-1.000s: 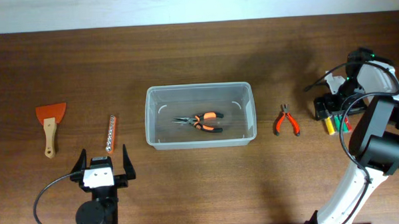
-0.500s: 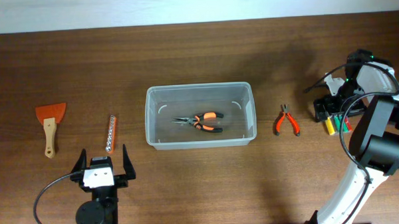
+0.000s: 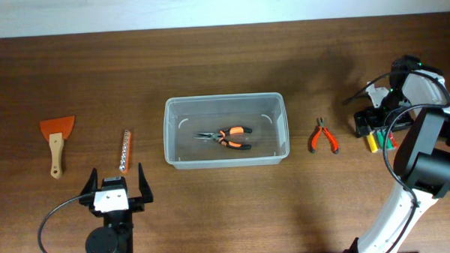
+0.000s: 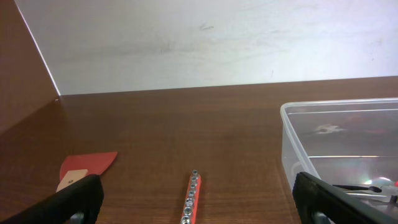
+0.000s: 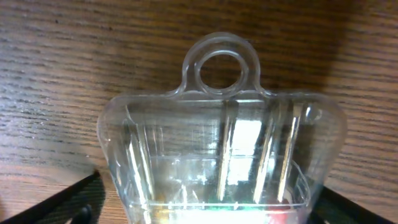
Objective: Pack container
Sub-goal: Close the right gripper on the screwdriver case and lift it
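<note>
The clear plastic container (image 3: pixel 224 99) sits mid-table with orange-and-black pliers (image 3: pixel 227 136) lying inside; the left wrist view shows its far left corner (image 4: pixel 323 124). My left gripper (image 3: pixel 116 183) hovers near the front edge, open and empty, with a red socket rail (image 4: pixel 191 193) on the table ahead between its fingers. At the far right, my right gripper (image 3: pixel 373 125) is down over a clear blister pack (image 5: pixel 224 143) with a hang hole and coloured pieces inside. Its jaws stand wide, one dark finger (image 5: pixel 59 202) on each side of the pack.
An orange scraper with a wooden handle (image 3: pixel 56 136) lies at the far left, next to the socket rail (image 3: pixel 124 150). Small red-handled pliers (image 3: pixel 323 136) lie between the container and the blister pack. A white wall borders the table's far edge.
The right gripper has closed very slightly over the blister pack. The left arm and the things on the table have not moved.
</note>
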Robot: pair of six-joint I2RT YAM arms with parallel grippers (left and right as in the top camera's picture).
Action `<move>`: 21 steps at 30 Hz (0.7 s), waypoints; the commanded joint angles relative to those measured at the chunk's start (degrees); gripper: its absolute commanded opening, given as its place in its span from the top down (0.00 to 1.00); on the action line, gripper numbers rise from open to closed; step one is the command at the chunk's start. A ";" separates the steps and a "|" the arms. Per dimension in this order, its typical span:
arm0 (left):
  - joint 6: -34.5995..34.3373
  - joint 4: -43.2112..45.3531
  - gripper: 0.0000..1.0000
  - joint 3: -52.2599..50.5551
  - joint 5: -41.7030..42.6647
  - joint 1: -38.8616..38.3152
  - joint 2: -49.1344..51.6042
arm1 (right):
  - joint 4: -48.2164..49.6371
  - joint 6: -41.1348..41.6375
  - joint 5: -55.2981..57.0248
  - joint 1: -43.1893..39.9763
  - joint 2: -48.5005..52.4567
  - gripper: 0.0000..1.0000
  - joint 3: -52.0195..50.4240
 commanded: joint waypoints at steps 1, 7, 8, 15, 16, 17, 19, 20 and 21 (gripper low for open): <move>-0.74 -0.04 0.01 -0.20 -0.22 -0.17 -0.39 | 0.20 -0.33 0.48 0.26 0.68 0.12 -0.74; -0.74 -0.04 0.01 -0.20 -0.22 -0.17 -0.39 | 0.17 -0.33 0.48 0.26 0.68 0.19 -0.74; -0.74 -0.04 0.01 -0.20 -0.22 -0.17 -0.39 | 0.17 -0.31 0.48 0.26 0.68 0.20 -0.72; -0.74 -0.04 0.01 -0.20 -0.22 -0.17 -0.39 | 0.17 -0.33 0.48 0.26 0.68 0.27 -0.74; -0.74 -0.04 0.01 -0.20 -0.22 -0.17 -0.39 | 0.20 -0.33 0.50 0.26 0.68 0.27 -0.74; -0.74 -0.04 0.01 -0.20 -0.22 -0.17 -0.39 | 0.20 -0.33 0.50 0.26 0.68 0.27 -0.74; -0.74 -0.04 0.01 -0.20 -0.22 -0.17 -0.39 | 0.20 -0.33 0.50 0.26 0.68 0.27 -0.74; -0.74 -0.04 0.01 -0.20 -0.22 -0.17 -0.39 | 0.20 -0.33 0.50 0.26 0.68 0.27 -0.74; -0.74 -0.04 0.01 -0.20 -0.22 -0.17 -0.39 | 0.20 -0.31 0.50 0.26 0.68 0.28 -0.72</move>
